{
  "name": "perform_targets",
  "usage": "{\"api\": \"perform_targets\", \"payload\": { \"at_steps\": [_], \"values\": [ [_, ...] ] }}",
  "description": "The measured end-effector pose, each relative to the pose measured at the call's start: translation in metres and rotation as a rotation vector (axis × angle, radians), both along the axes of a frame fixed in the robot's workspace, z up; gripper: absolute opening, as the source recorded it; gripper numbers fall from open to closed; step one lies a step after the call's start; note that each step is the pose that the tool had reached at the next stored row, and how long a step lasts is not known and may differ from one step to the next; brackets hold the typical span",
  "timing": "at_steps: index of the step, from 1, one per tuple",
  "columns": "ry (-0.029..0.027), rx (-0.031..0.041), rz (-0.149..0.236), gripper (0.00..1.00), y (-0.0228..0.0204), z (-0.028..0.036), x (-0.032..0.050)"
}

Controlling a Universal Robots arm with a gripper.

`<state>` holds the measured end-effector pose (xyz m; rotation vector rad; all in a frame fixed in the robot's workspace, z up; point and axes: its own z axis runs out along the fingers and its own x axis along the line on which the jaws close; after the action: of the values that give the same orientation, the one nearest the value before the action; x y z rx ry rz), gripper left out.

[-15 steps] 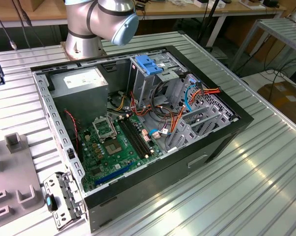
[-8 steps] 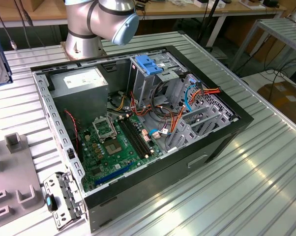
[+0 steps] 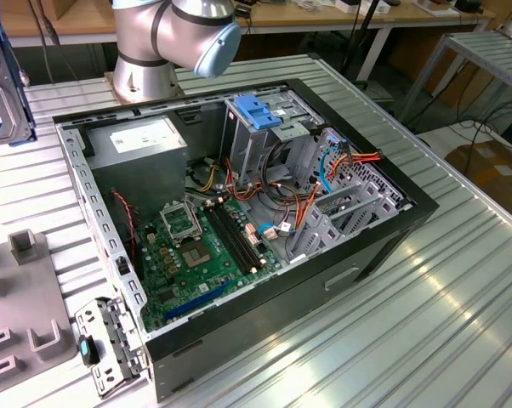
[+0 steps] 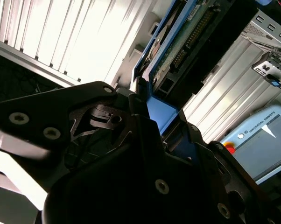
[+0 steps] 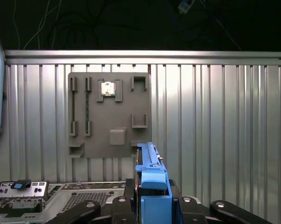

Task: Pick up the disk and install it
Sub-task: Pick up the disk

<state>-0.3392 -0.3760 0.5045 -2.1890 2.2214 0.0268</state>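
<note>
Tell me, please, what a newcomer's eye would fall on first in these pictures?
The open computer case in the middle of the ribbed metal table, its green circuit board and orange cables bared, dominates the exterior view. In the first wrist view, the gripper is shut on the disk, whose bright blue bracket stands out against a grey holder plate beyond.

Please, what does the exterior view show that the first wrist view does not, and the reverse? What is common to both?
The exterior view adds the motherboard, the grey power supply box and the arm's base. The first wrist view adds the hand, closed on the disk at its blue bracket. Common to both: the disk, the grey fixture plate and the ribbed table.
</note>
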Motion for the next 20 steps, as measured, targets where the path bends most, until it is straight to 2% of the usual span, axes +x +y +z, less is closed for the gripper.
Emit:
{"api": "perform_targets", "payload": {
  "at_steps": [20],
  "values": [
    [0.0,0.0,0.0,0.37,-0.0006,0.0,0.0279]
  ]
}}
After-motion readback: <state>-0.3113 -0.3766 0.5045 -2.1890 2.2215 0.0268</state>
